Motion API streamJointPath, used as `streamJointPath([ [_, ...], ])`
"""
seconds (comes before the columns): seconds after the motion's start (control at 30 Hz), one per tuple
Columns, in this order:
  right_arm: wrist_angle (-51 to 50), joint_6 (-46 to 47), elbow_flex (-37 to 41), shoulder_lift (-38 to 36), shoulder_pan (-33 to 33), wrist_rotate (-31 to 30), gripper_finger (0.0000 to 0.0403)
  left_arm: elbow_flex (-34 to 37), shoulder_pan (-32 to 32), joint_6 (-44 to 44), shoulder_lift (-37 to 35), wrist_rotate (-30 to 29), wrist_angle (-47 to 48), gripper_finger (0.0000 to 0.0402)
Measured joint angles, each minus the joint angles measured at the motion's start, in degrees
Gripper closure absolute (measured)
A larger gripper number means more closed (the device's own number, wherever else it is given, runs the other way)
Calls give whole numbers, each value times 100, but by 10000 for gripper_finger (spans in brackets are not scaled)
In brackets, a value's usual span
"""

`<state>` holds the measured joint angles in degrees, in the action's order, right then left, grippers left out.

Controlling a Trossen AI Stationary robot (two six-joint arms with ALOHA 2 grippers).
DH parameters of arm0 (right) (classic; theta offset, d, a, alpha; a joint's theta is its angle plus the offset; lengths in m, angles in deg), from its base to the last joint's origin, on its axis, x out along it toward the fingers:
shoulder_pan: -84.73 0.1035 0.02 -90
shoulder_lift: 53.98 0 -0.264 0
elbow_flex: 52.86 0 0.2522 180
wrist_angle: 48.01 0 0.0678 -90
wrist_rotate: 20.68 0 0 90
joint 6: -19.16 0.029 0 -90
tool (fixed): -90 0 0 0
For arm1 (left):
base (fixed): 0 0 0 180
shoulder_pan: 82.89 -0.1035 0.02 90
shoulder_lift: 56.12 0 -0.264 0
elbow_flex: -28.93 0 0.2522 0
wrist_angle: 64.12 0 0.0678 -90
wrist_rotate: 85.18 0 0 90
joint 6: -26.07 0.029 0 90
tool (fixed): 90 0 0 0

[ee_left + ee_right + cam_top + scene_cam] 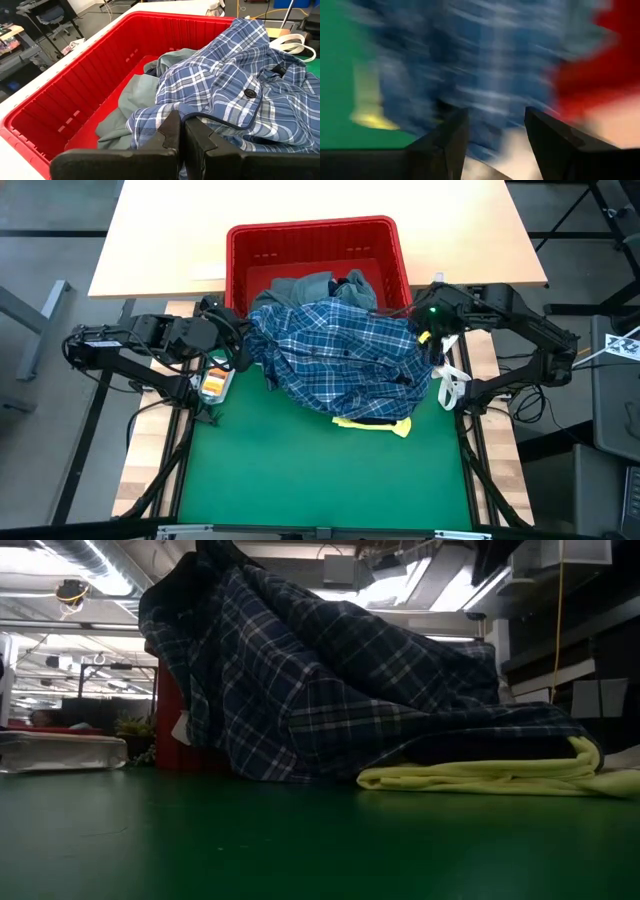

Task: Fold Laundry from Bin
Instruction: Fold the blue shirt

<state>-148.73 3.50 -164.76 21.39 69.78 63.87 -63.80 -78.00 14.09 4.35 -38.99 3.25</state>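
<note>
Counting laundry, I get four pieces: one blue-white plaid shirt draped from the near rim of the red bin down onto the green mat, one grey-blue garment and one dark navy piece inside the bin, and one small yellow one flat on the mat, poking out from under the plaid's near edge. One bin, sitting at the far edge of the mat. The left gripper reaches in from the left to the bin's near left corner, fingers pinched together on the plaid shirt's edge. The right gripper sits at the shirt's right side by the bin's near right corner, fingers spread apart with nothing between them. Right wrist view is all blur, and most of the yellow piece is buried under the plaid.
</note>
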Motion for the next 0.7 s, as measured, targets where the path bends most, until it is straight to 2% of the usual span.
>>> streamJointPath([
  [0.07, 210, 44, 155, 0, 220, 734, 213, 2, 2, -16, 0, 4, 0, 401],
  [0.17, 616, 44, 553, 0, 755, 944, 214, 2, 0, -139, 0, 152, 0, 401],
  [0.43, 2988, 43, 2280, 2, 2277, 36, 214, 2, 1, -145, 2, 296, 0, 401],
  [0.7, 5249, 42, 3812, 3, 2966, -986, 214, 2, 2, -147, 2, 297, -2, 401],
])
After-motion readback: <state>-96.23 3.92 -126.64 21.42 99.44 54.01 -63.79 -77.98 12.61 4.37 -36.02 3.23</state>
